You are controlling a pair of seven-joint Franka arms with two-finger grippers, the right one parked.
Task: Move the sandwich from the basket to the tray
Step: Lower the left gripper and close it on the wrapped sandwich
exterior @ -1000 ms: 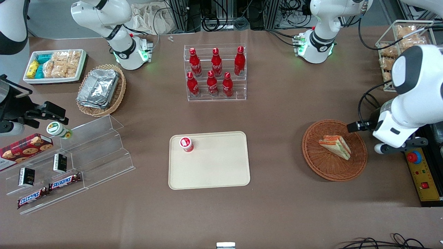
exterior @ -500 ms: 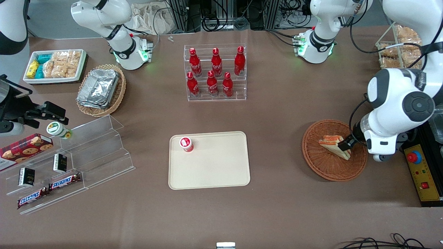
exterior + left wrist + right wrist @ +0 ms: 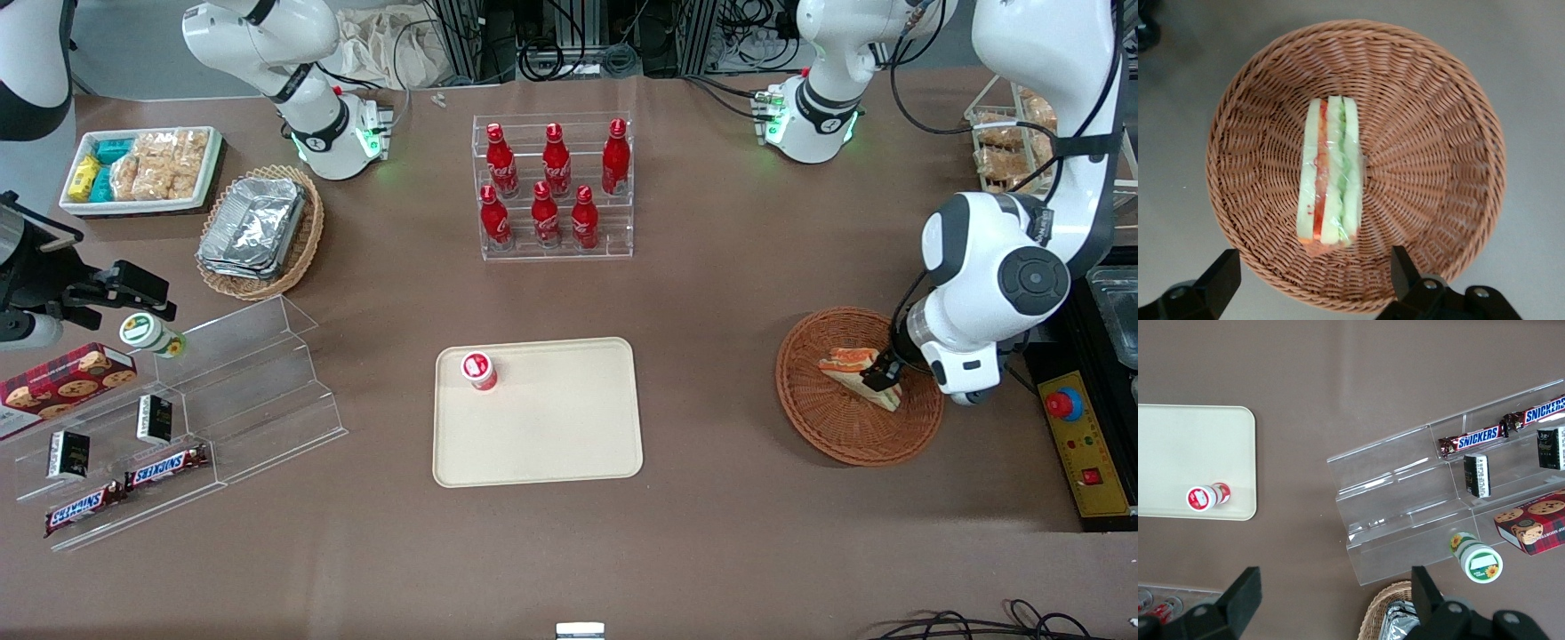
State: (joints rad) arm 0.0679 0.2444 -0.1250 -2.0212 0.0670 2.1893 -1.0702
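Note:
The sandwich (image 3: 846,365) (image 3: 1330,177), a wrapped wedge with white bread and orange-red and green layers, lies in the round reddish-brown wicker basket (image 3: 827,440) (image 3: 1238,140) toward the working arm's end of the table. My left gripper (image 3: 882,373) (image 3: 1313,277) hangs open well above the sandwich's wide end. Its black fingers (image 3: 1221,280) stand spread wider than the sandwich and hold nothing. The cream-beige tray (image 3: 551,427) (image 3: 1178,440) lies flat mid-table, nearer the front camera than the bottle rack.
A small red-lidded cup (image 3: 478,370) (image 3: 1205,497) stands in a tray corner. A clear rack of red bottles (image 3: 553,187) stands mid-table. A stepped acrylic shelf with snacks (image 3: 231,391), a tan basket of foil trays (image 3: 262,229) and a white snack bin (image 3: 142,169) lie toward the parked arm's end. A red-button control box (image 3: 1077,427) sits beside the basket.
The left arm has swung in from the table's end over the basket. Its gripper has come down over the sandwich, still open.

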